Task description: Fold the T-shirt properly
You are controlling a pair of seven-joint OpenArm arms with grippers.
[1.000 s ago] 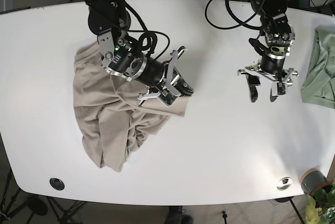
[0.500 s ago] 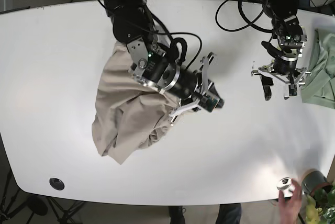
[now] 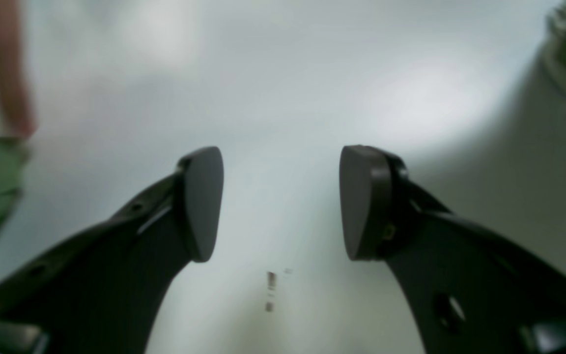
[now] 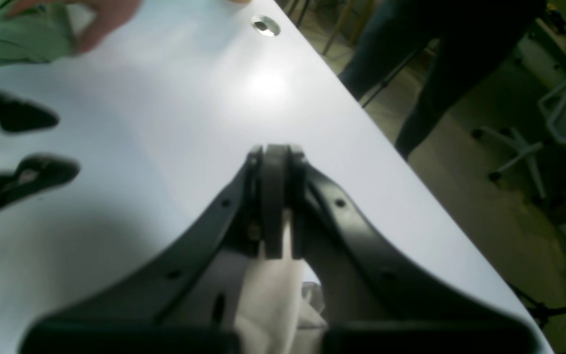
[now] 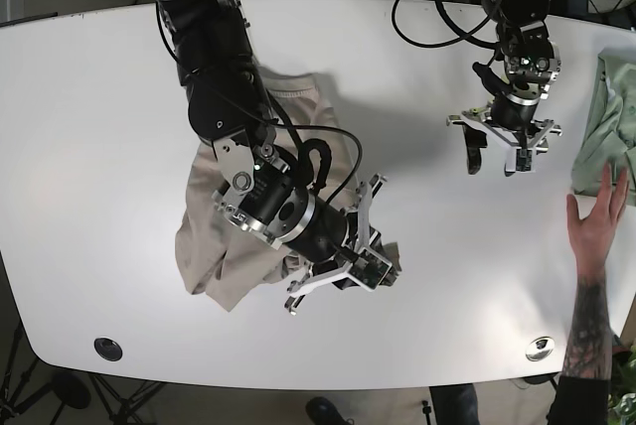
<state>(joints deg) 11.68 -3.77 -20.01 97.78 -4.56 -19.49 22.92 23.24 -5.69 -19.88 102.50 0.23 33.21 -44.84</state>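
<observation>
The beige T-shirt [image 5: 209, 256] lies bunched on the white table [image 5: 89, 127], mostly under my right arm. My right gripper [image 5: 373, 268] is shut on a fold of it near the table's front. In the right wrist view the right gripper [image 4: 275, 196] has its jaws pressed together, and pale T-shirt cloth [image 4: 270, 305] hangs below them. My left gripper [image 5: 499, 159] hovers open over bare table at the back right, far from the shirt. Nothing lies between the left gripper's [image 3: 280, 201] fingers in the left wrist view.
A green garment [image 5: 611, 117] lies at the table's right edge. A person's tattooed hand [image 5: 596, 221] rests on the table beside it, close to my left gripper. Metal grommets [image 5: 540, 348] sit near the front corners. A person's legs [image 4: 440, 64] stand past the front edge.
My right gripper has carried its fold of the T-shirt toward the front edge, dragging the shirt along. The left gripper shifted slightly left. A person's hand has come onto the table at the right.
</observation>
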